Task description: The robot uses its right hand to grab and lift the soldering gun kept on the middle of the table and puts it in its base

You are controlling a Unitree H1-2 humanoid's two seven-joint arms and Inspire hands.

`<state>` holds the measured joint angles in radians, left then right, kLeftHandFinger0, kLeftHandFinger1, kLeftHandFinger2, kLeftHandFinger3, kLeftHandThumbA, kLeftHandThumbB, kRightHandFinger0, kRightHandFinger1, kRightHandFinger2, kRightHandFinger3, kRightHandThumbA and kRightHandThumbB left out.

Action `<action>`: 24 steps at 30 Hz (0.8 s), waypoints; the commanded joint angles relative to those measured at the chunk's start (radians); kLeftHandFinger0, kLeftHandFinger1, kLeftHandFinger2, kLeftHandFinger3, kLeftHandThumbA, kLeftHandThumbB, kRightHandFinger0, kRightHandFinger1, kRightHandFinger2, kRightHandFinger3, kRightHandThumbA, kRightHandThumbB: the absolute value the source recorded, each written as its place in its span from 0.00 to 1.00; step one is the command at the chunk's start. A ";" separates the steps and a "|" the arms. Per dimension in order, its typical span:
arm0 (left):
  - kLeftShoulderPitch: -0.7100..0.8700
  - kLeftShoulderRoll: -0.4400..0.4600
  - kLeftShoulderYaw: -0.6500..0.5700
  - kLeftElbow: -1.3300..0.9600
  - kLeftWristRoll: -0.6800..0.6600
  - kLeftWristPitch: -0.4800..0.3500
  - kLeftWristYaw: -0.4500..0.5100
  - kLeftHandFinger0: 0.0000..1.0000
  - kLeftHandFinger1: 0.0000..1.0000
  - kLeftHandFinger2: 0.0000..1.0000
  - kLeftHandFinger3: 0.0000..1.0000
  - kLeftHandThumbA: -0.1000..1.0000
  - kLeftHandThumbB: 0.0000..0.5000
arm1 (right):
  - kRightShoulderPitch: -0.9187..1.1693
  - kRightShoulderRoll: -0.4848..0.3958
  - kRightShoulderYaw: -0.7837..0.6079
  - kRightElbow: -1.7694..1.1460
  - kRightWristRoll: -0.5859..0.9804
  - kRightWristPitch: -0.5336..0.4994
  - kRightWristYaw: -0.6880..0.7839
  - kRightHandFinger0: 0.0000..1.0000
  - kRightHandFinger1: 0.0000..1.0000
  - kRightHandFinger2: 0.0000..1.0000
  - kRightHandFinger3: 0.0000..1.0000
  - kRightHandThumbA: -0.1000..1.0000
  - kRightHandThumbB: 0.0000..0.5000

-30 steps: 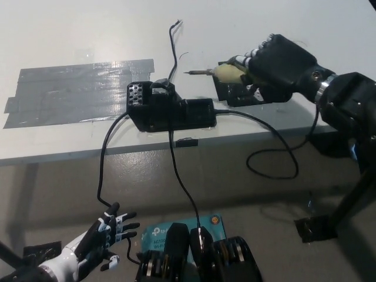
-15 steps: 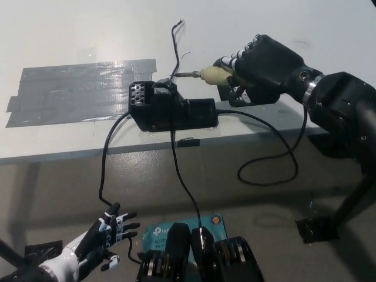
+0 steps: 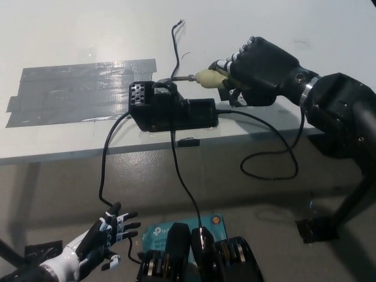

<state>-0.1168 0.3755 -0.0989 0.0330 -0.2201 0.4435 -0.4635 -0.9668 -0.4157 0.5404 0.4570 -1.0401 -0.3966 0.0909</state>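
Now right hand (image 3: 258,64) clasping soldering gun (image 3: 207,77), tip at base (image 3: 167,108); left hand (image 3: 103,238) splayed, empty, below table (image 3: 282,23) edge

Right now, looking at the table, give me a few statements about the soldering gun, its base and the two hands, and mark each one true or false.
1. The right hand holds the soldering gun. True.
2. The soldering gun's metal tip points toward the base. True.
3. The left hand rests on the table. False: it hangs open below the table edge, at lower left.
4. The grey tape patch lies to the right of the base. False: it lies to its left.
5. The base stands on the floor. False: it sits on the table near the front edge.
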 commanded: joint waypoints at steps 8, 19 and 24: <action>-0.031 0.019 -0.004 -0.031 0.011 -0.002 -0.008 1.00 1.00 1.00 1.00 1.00 0.69 | -0.039 -0.017 -0.013 -0.004 -0.006 -0.004 -0.053 0.00 0.00 0.02 0.22 0.00 0.24; -0.036 0.012 -0.010 -0.033 0.006 0.004 -0.014 1.00 1.00 1.00 1.00 1.00 0.69 | -0.035 -0.015 -0.016 0.034 -0.028 0.061 -0.011 0.00 0.01 0.41 0.38 0.00 0.22; -0.043 0.010 -0.011 -0.038 0.005 0.009 -0.013 1.00 1.00 1.00 1.00 1.00 0.71 | -0.042 -0.015 -0.003 0.044 -0.055 0.059 -0.031 0.00 0.00 0.40 0.39 0.00 0.11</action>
<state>-0.1340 0.3751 -0.1076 0.0310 -0.2152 0.4489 -0.4646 -0.9643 -0.4150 0.5457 0.5006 -1.0720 -0.3915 0.0742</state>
